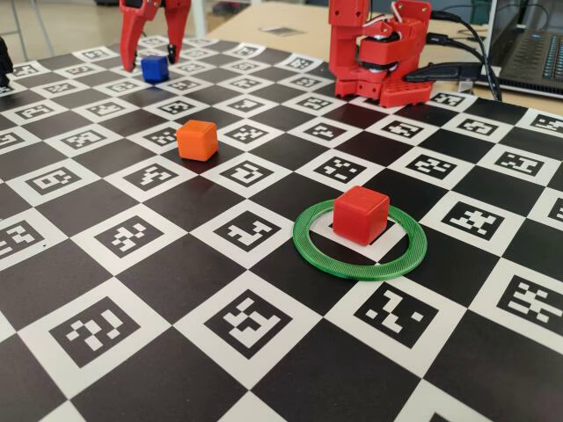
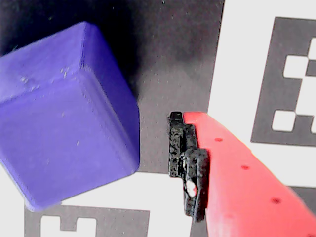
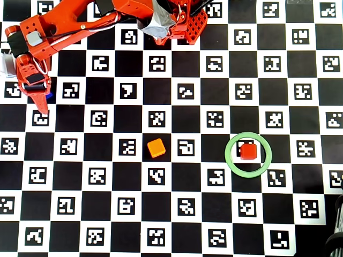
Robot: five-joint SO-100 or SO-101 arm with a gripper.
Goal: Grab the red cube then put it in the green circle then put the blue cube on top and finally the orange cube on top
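Observation:
The red cube (image 1: 361, 214) (image 3: 247, 151) sits inside the green circle (image 1: 312, 251) (image 3: 230, 160), slightly toward its far side. Out on the board the orange cube (image 1: 197, 140) (image 3: 156, 148) stands alone. At the far left corner my gripper (image 1: 151, 61) (image 3: 43, 103) is open, with a finger on either side of the blue cube (image 1: 155, 69) (image 2: 64, 118) (image 3: 49, 95). In the wrist view the cube fills the left, and a clear gap separates it from the black pad (image 2: 185, 163) of the red finger. The other finger is outside that view.
On the table is a black-and-white checkerboard mat (image 1: 264, 352) with printed markers. The arm's red base (image 1: 378, 53) (image 3: 177, 24) stands at the far edge. A laptop (image 1: 532, 48) and cables lie behind it at the right.

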